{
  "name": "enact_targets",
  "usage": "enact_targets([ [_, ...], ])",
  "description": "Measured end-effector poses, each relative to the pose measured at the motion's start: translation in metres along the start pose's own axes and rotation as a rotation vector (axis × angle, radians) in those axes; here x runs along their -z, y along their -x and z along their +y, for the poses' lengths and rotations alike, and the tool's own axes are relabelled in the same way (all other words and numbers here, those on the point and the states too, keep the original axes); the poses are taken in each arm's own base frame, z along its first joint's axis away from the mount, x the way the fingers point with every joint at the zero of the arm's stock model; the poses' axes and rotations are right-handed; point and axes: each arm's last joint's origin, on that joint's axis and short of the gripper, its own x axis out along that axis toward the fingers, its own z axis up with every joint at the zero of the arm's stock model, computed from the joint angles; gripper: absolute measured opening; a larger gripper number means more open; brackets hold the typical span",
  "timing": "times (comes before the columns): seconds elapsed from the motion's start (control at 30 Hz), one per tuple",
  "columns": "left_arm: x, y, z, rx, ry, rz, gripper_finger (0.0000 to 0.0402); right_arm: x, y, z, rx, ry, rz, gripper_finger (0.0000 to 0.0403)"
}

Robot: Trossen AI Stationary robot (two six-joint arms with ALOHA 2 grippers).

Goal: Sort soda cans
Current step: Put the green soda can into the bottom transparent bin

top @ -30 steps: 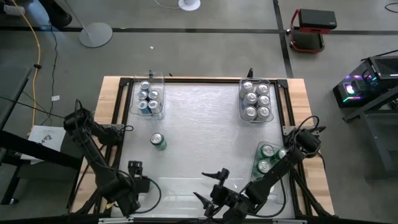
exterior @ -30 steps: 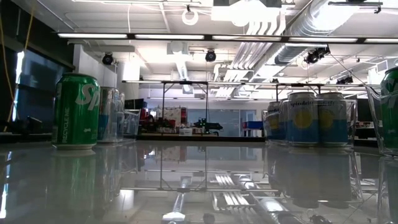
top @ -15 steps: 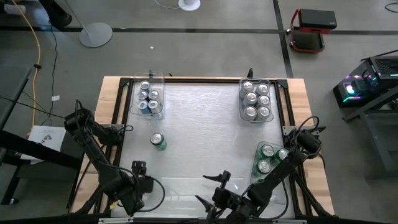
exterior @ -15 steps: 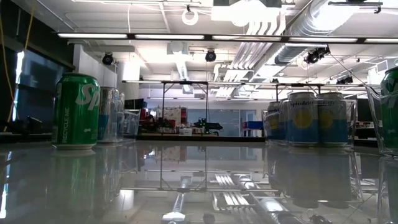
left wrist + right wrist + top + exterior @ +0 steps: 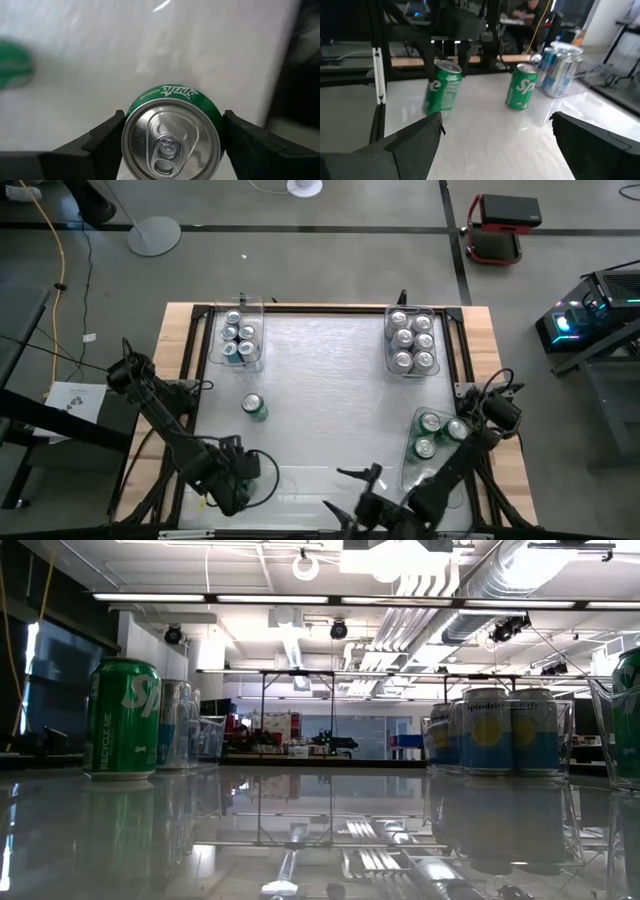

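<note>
**Entry: left claw around a green can, right claw idle and spread**

Left claw [image 5: 240, 480]: low over the near left part of the pale, glossy table top [image 5: 320, 380]. From my left wrist, the left claw [image 5: 173, 125] has one green cylindrical metal soda can with a silver pull-tab top [image 5: 170, 142] standing upright in it, a dark prong close on either side. I cannot tell whether the claw is pinching this can or only standing round it. From overhead my arm hides the can.

Right claw [image 5: 345, 492]: at the near edge of the table, about the middle. Its two prongs are spread wide with nothing between them. The right wrist view confirms this for the right claw [image 5: 495, 145].

Where the other cans are:
- A second green soda can with a silver top [image 5: 254, 407] stands alone on the table, left of centre. It is apart from both claws and just nearer than the far-left bin. It shows upright in the level view too [image 5: 121, 720].
- The clear rectangular plastic bin at the far left [image 5: 262, 310] holds the blue-sided cans [image 5: 240, 337].
- The clear plastic bin at the far right [image 5: 388, 340] holds the cans with plain silver tops [image 5: 412, 340]. Their sides show blue with a yellow disc from table height [image 5: 505, 732].
- The clear plastic bin at the near right [image 5: 415, 420] holds the green cans [image 5: 432, 435], just beside my right arm.
</note>
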Motion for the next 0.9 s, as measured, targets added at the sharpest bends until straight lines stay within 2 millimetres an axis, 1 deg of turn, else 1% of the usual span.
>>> enact_targets([
  [0.07,-0.013,0.009,-0.004,0.071,0.032,-0.053,0.0275,0.001,0.011,0.003,0.018,0.006,-0.027,0.0365],
  [0.13,-0.028,0.014,-0.006,0.111,0.025,-0.099,0.0275,0.002,0.021,0.005,0.039,0.004,-0.053,0.0365],
  [0.2,-0.044,0.014,-0.006,0.113,-0.008,-0.147,0.0275,0.003,0.027,0.007,0.053,0.005,-0.070,0.0365],
  [0.27,-0.061,0.011,-0.004,0.084,-0.028,-0.185,0.0274,0.003,0.030,0.007,0.063,0.004,-0.080,0.0365],
  [0.4,-0.094,-0.004,0.001,-0.019,-0.071,-0.237,0.0274,0.003,0.028,0.007,0.064,-0.019,-0.079,0.0365],
  [0.53,-0.119,-0.025,0.005,-0.142,-0.083,-0.267,0.0276,0.003,0.028,0.007,0.063,-0.025,-0.078,0.0365],
  [0.6,-0.128,-0.033,0.007,-0.159,-0.071,-0.262,0.0281,0.003,0.028,0.006,0.062,-0.024,-0.077,0.0365],
  [0.7,-0.135,-0.043,0.013,-0.168,-0.060,-0.233,0.0286,0.003,0.028,0.006,0.061,-0.019,-0.076,0.0365],
  [0.9,-0.145,-0.045,0.025,-0.121,-0.058,-0.188,0.0289,0.006,0.028,0.005,0.066,-0.016,-0.068,0.0365],
])
